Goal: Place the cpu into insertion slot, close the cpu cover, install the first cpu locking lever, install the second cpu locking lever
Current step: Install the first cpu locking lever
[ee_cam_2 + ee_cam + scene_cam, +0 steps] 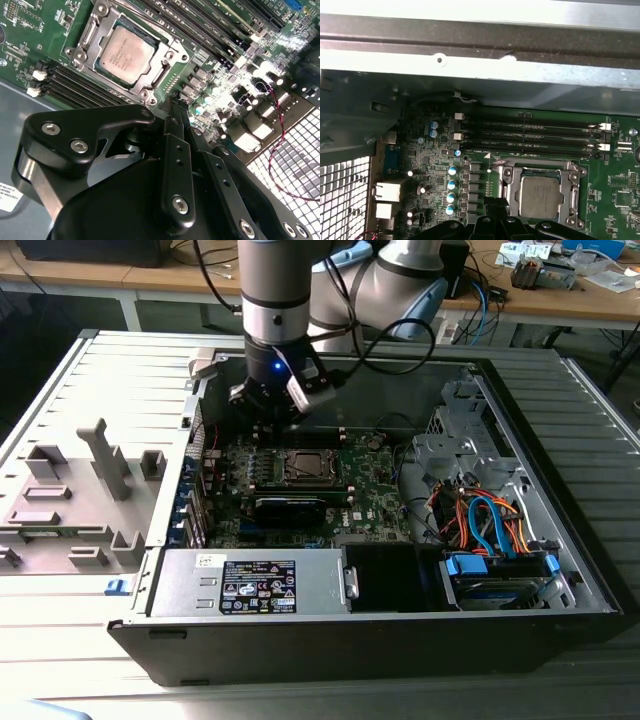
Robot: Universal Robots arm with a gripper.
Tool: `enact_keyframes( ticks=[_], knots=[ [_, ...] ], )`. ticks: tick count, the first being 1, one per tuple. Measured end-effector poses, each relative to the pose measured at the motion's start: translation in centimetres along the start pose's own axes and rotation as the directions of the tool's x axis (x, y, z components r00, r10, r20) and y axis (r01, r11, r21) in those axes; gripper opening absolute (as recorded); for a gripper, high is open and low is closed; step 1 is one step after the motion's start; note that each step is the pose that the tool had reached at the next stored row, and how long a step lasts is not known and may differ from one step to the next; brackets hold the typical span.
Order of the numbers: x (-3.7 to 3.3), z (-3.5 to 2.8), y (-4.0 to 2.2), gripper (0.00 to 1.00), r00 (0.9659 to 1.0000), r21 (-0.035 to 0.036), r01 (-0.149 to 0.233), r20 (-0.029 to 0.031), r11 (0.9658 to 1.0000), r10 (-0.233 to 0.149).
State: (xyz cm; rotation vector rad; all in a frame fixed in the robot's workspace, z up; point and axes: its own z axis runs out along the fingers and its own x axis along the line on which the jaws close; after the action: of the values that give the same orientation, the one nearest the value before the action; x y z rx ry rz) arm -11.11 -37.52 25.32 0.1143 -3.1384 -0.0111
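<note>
The cpu (125, 55) (540, 197) lies flat in the insertion slot (300, 468) on the green board, its silver-grey top showing. The cpu cover (167, 50) (540, 164) is down around it as a silver frame. Whether the locking levers are latched I cannot tell. My gripper (275, 418) hangs over the board just beyond the slot's back corner on the exterior view's left. Its black fingers (170, 150) run together to the tips, shut with nothing between them, a short way from the cover's corner. In the first wrist view my gripper (495, 204) sits beside the slot.
Black memory slots (530, 132) run along one side of the socket. A long black block (290, 508) lies in front of it. The case's back wall (480, 65) and perforated rear panel (290, 165) are close. A power supply (250, 585) and cabled drive bay (495, 570) fill the front.
</note>
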Motion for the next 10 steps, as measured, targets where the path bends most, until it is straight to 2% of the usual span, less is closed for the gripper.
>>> enact_keyframes(
  ticks=[6, 10],
  knots=[
    [0.67, 0.0, 0.27, 0.11, 1.0, 0.0001, 0.0, 0.0, 1.0, 0.0],
    [1.17, 0.01, 0.7, 0.11, 1.0, 0.0, 0.0, 0.0, 1.0, 0.0]
  ],
)
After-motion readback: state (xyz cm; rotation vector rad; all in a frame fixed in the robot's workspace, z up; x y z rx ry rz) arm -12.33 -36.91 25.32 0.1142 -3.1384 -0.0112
